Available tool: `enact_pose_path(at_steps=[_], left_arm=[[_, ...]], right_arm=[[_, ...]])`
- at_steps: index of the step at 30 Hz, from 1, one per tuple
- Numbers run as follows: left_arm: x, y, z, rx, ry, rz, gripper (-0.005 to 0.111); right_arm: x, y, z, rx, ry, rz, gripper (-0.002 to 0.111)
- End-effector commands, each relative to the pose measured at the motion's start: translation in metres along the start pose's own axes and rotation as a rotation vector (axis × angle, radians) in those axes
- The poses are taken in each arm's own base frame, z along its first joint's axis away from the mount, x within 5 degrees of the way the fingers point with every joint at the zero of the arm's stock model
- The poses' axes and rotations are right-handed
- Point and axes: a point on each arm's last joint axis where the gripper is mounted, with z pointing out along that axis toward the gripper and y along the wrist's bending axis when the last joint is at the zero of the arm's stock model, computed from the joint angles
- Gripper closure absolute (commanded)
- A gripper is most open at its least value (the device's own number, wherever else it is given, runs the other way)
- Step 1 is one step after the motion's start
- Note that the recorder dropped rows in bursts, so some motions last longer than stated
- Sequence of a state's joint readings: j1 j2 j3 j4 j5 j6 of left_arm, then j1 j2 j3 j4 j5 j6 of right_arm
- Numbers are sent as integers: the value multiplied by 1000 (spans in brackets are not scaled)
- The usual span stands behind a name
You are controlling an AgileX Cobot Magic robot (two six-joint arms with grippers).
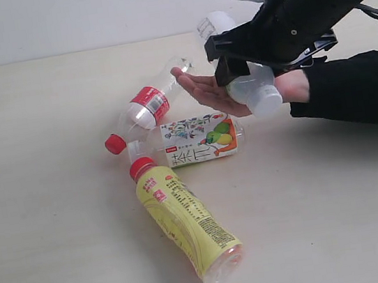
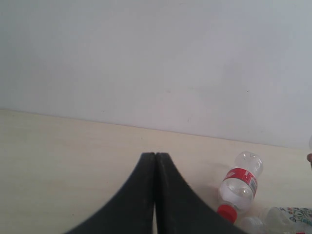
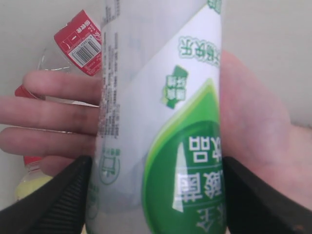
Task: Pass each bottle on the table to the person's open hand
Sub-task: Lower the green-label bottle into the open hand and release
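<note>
My right gripper (image 1: 237,61) is part open around the clear bottle with a white cap (image 1: 261,94), holding it over the person's open hand (image 1: 204,88). The right wrist view shows that bottle's white-and-green label (image 3: 161,122) between my fingers (image 3: 58,204), with the palm (image 3: 253,122) behind it. Three bottles lie on the table (image 1: 38,170): the red-labelled clear one (image 1: 146,109), the white-orange illustrated one (image 1: 199,140) and the yellow one with a red cap (image 1: 186,219). My left gripper (image 2: 155,158) is shut and empty, away from the bottles; the red-labelled bottle (image 2: 239,185) lies well ahead of it, to the right and far below.
The person's black sleeve (image 1: 358,89) rests on the table at the right. A pale wall (image 1: 87,15) rises behind the far table edge. The three lying bottles cluster together at the table's middle.
</note>
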State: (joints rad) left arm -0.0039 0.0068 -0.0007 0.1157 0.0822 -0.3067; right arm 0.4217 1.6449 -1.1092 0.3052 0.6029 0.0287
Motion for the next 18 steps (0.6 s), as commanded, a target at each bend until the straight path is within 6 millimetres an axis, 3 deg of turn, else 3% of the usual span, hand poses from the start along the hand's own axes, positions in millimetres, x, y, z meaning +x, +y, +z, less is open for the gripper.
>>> enact_pose_path(at_steps=[1,18], left_arm=[[0,0,-1,-4,-5,8,107],[0,0,-1,-4,-5,8,107]], right_arm=[[-1,2,-1,-4,-4,-12,45],[-1,1,-1,5,-5,-25,34]])
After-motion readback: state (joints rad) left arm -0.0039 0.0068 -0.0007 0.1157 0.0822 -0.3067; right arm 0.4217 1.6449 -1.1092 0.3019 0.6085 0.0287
